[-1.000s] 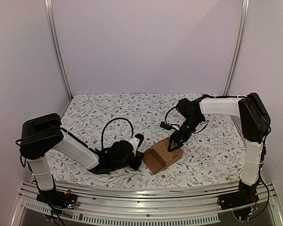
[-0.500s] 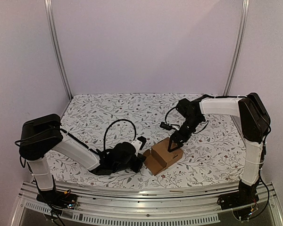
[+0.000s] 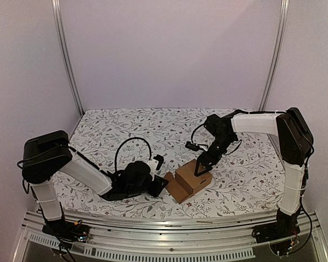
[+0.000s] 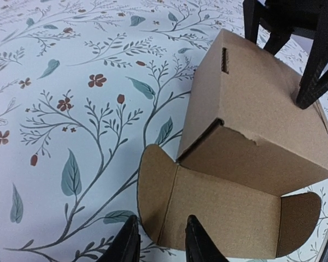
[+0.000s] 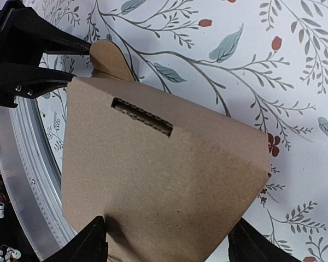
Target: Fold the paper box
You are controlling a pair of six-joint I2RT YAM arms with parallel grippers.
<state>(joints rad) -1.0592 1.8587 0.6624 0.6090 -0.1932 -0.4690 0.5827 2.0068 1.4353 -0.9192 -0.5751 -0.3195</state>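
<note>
At the left, the left arm lies low over the flower-printed desk, reaching in toward the middle. The left gripper hovers at the desk surface with its 2 fingers a narrow gap apart and nothing clamped between them. 1 fingertip is over the cloth and the other over the edge of an open flap.

That flap lies flat on the desk with a rounded tab at each end, hinged to the near-left side of the paper box. The box sits near the desk's front edge, between the 2 arms, its body already squared up. A short slot is cut in its top panel.

Over it stands the right gripper, jaws spread wide across the box. 1 fingertip seems to rest on the top panel and the other at the far edge, so it looks to press down rather than clamp. The right arm stretches back to its base at the right.
</note>
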